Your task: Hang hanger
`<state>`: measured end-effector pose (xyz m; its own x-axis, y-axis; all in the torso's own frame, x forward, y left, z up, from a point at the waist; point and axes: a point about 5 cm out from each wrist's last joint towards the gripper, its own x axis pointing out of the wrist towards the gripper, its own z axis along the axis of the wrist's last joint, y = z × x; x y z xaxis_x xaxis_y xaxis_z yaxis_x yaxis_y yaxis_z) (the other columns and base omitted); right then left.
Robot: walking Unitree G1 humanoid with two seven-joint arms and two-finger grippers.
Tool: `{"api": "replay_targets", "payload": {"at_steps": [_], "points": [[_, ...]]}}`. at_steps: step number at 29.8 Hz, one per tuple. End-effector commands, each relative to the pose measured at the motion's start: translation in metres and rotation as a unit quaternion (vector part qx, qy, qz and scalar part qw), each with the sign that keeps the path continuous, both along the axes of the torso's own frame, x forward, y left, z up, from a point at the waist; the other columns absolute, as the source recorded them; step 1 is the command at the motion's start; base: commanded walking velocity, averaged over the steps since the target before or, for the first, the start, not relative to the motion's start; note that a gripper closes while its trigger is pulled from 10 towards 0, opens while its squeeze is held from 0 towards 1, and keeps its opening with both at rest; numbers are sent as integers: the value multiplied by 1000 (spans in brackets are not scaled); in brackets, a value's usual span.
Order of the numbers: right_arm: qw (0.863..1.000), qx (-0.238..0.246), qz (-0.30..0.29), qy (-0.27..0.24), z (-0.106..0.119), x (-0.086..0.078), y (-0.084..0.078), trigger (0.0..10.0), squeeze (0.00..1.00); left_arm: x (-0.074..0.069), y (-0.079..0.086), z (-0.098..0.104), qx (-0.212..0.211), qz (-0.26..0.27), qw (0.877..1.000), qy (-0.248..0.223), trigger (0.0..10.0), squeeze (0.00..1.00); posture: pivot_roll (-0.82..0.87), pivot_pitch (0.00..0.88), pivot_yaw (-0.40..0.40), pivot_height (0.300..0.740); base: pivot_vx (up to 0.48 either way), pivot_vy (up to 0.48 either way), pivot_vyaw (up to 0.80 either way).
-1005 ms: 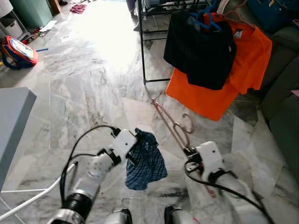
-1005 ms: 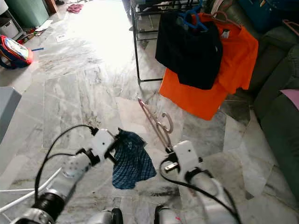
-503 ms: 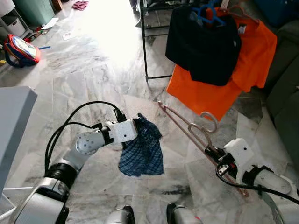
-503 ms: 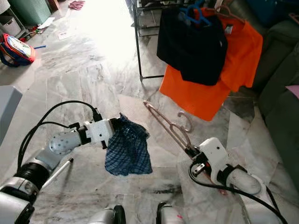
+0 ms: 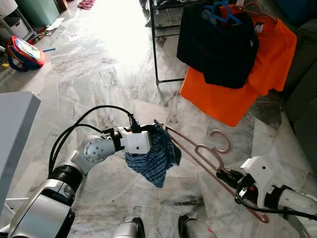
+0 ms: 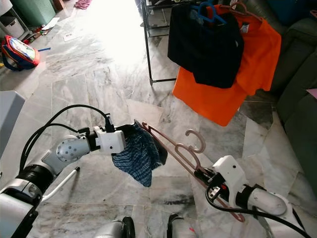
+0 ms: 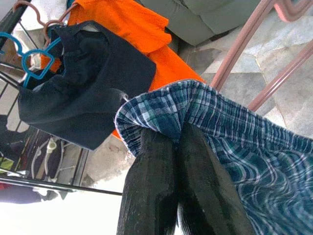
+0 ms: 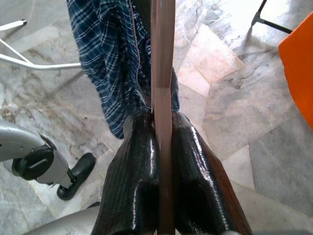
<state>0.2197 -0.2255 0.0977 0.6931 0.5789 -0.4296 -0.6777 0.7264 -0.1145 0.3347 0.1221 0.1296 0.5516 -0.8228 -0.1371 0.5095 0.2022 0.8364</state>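
Observation:
A pink hanger (image 5: 208,157) is held low over the marble floor, my right gripper (image 5: 229,176) shut on its upper arm near the hook. Its far end is at the waistband of the blue plaid shorts (image 5: 153,157). My left gripper (image 5: 154,141) is shut on the waistband of those shorts, which hang down from it. In the right wrist view the hanger bar (image 8: 162,88) runs between the two fingers (image 8: 132,181) toward the plaid cloth (image 8: 110,58). The left wrist view shows the fingers (image 7: 161,186) pinching the waistband (image 7: 161,110), with the pink bars (image 7: 244,44) just beyond.
A black garment rack (image 5: 154,44) stands ahead, carrying a black shirt (image 5: 218,47) on a blue hanger and an orange shirt (image 5: 237,94). A dark sofa (image 5: 302,89) lines the right side. A grey table edge (image 5: 15,129) is at left; a red bag (image 5: 22,52) lies far left.
My right gripper has moved right, and the hanger's end is now at the shorts' waistband. My left gripper has lifted the shorts' waistband toward it. The camera shifted slightly.

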Motion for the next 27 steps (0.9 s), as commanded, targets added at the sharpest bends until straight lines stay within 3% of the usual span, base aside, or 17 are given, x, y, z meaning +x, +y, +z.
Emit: {"api": "replay_targets", "payload": {"at_steps": [1,8,9,14,18,27], "points": [[1000,0,11,5,3,-3,-2,10000,0,0,6,-1,12,3,1000,-5,10000,0,-138,235,103,740,0,0,0],[998,-41,30,28,9,-12,-19,10000,0,2,9,-1,17,12,1000,-13,10000,0,-134,234,97,740,0,0,0],[998,-58,25,27,13,-12,-29,10000,0,2,10,0,18,12,1000,-14,10000,0,-134,234,97,740,0,0,0],[997,-79,-6,6,20,-5,-45,10000,0,1,10,-2,13,10,1000,-6,10000,0,-132,236,98,740,0,0,0],[997,-72,-2,10,20,-4,-44,10000,0,0,9,-3,11,4,1000,-10,10000,0,-130,236,99,740,0,0,0],[998,-41,38,34,8,-3,-26,10000,0,-5,-3,1,-3,-35,999,-15,10000,0,-126,235,100,740,0,0,0]]}}
